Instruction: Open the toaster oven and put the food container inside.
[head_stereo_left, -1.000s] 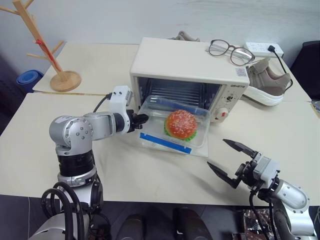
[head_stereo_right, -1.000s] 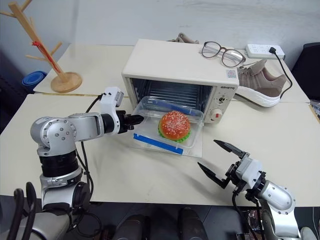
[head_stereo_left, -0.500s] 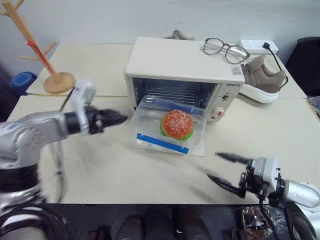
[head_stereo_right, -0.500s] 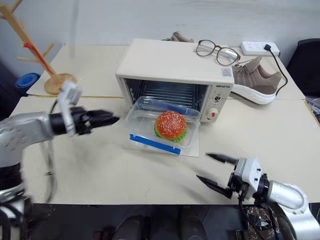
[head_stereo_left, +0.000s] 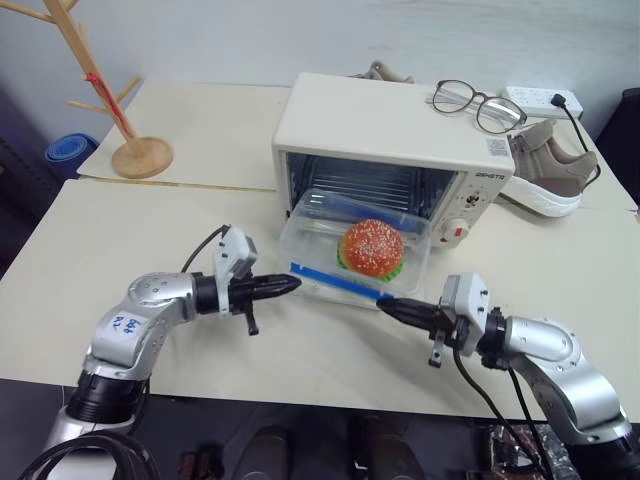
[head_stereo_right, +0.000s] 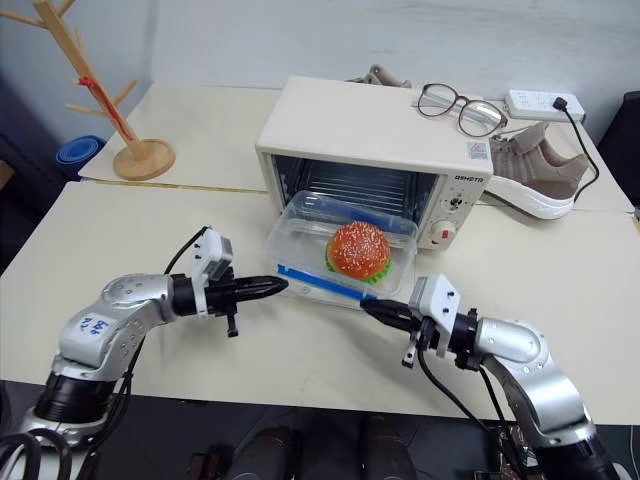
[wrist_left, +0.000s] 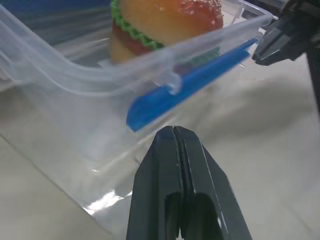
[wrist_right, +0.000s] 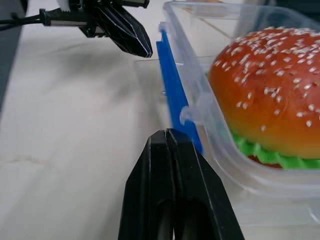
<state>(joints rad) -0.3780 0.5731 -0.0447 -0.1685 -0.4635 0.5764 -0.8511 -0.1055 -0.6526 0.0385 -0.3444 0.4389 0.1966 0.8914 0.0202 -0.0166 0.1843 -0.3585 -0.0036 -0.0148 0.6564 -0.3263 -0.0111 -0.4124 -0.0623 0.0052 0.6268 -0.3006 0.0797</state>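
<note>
While door hangs open and flat on the beige table, toaster oven stands near the far middle, cream-white, rack bars visible inside, knobs and red button on its right panel. Resting on the lowered glass door: food container, clear and shallow, far end just inside the oven mouth, near end with its blue strip toward the robot. Sesame burger with lettuce sitting in the tray, right of middle.

On the oven roof, toward the right rear corner: pair of glasses. Behind and right of the oven: tan shoe and white power strip with a black cord. Far left on the rear table: wooden branched stand on a round base, blue object beyond the table edge beside it.

Left gripper lying low over the table, aimed rightward at the near left corner of the tray, fingers pressed together with nothing between them, tip just short of the blue strip. Right gripper mirrored from the other side, aimed leftward at the near right corner, fingers likewise pinched closed and empty, tip just beside the strip's end; contact cannot be told.
</note>
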